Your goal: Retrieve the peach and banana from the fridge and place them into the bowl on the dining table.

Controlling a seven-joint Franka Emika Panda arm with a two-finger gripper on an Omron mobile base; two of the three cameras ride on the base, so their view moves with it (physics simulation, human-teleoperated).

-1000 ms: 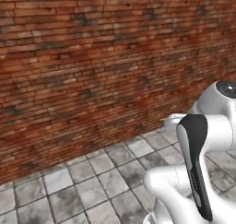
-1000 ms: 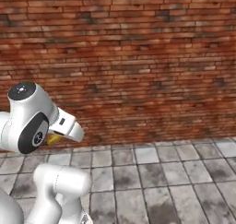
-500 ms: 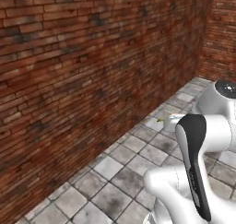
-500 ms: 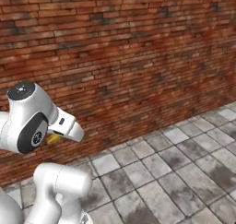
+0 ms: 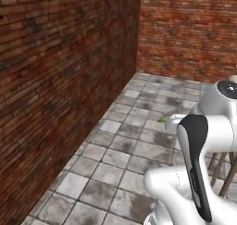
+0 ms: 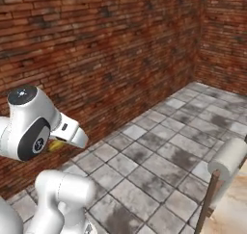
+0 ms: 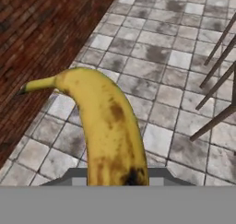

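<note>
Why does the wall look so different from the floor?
The wall is made of small reddish-brown bricks laid in long rows, while the floor is made of larger square grey tiles. The wall stands upright; the floor lies flat. The wall is dark and warm in colour; the floor is pale and mottled. Both show joint lines between their pieces, and they meet along the bottom edge of the wall.

Corner of room, arm carrying fruit above floor.
Banana (image 7: 108,126) sits between the jaws, over the tiled floor (image 5: 134,140); brick wall (image 5: 55,80) to the left, chair legs (image 7: 216,80) right.
</note>
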